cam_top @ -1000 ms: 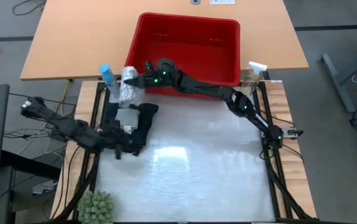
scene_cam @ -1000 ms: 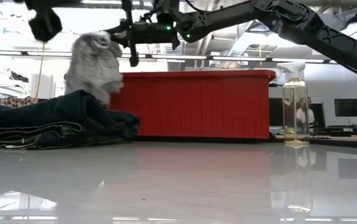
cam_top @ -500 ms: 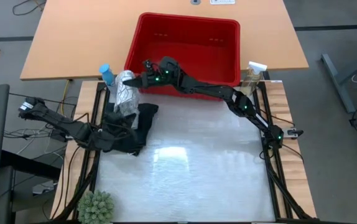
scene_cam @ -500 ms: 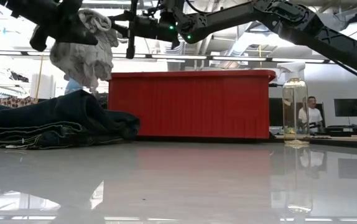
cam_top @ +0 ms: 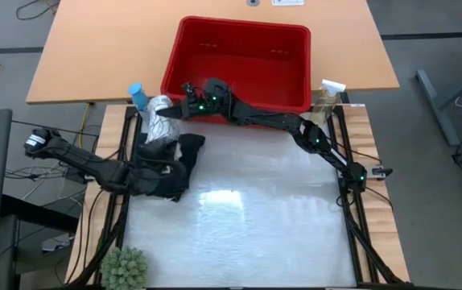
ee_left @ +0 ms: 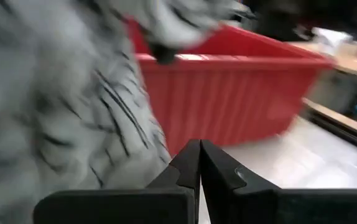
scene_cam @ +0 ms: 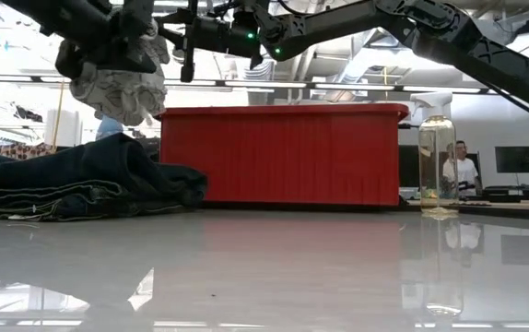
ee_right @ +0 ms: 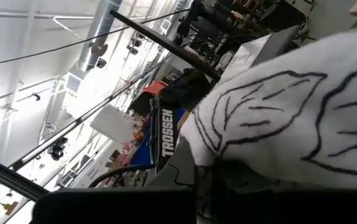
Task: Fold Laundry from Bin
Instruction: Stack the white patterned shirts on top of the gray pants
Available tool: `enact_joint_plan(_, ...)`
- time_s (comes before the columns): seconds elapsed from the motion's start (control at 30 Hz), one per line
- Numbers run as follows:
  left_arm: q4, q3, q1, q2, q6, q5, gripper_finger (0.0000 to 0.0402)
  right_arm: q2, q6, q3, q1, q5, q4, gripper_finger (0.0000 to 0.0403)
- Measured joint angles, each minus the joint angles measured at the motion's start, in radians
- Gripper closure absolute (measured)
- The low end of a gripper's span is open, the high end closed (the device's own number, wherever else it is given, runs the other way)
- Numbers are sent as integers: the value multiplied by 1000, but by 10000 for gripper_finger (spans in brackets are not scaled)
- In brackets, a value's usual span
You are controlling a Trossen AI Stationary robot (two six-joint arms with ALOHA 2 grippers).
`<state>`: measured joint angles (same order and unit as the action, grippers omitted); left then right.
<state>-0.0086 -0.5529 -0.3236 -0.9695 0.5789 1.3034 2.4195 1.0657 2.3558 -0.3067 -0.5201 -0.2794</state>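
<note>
The white leaf-print cloth [cam_top: 157, 121] [scene_cam: 117, 83] hangs bunched in the air at the table's far left, in front of the red bin [cam_top: 239, 60] [scene_cam: 283, 152]. My right gripper [cam_top: 184, 89] [scene_cam: 191, 41] reaches level across the bin's near wall and is shut on the cloth. Folded dark trousers [cam_top: 181, 157] [scene_cam: 71, 180] lie flat on the table below. My left gripper [ee_left: 198, 155] [cam_top: 160, 165] is shut, about level over the trousers, right beside the cloth [ee_left: 60, 106], with nothing between its fingers. My right gripper holds the cloth by its bunched upper part [ee_right: 272, 155], coming level from the table's right. A finger shows on top of the cloth, but layers cannot be told. The bundle hangs below, its bottom [scene_cam: 122, 118] clear of the trousers. My left gripper's shut fingers [ee_left: 188, 162] stand beside the hanging cloth; whether they touch it, I cannot tell.
A blue-capped spray bottle [cam_top: 137, 95] stands just left of the cloth, a clear one [cam_top: 327, 97] [scene_cam: 437, 152] at the bin's right corner. A small plant [cam_top: 125, 267] sits at the near left. The glossy table [cam_top: 255, 209] has free room in the middle and right.
My left gripper has swung from the table's left toward the hanging cloth and tipped from pointing down to about level, staying shut. The cloth, whose lower end hung down to the trousers, now hangs bunched higher and clear of them. My right gripper has kept its hold.
</note>
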Motion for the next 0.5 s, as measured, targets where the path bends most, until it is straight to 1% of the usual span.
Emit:
enact_joint_plan(0.1, 4, 0, 18, 1, 8, 81, 401, 0, 0, 0, 7, 6, 0, 368)
enact_joint_plan(0.23, -52, 0, 53, 1, 1, 138, 402, 0, 0, 0, 13, 11, 1, 368)
enact_joint_plan(0.3, -148, 0, 71, 1, 22, 157, 401, 0, 0, 0, 13, 15, 1, 368)
enact_joint_plan(0.37, -279, 0, 90, 3, 88, 157, 401, 0, 1, 0, 13, 24, 1, 368)
enact_joint_plan(0.43, -419, 0, 105, 12, 191, 152, 401, 0, 5, 0, 12, 34, 15, 368)
enact_joint_plan(0.5, -571, 0, 118, 20, 319, 148, 401, 0, 4, -2, 16, 71, 52, 368)
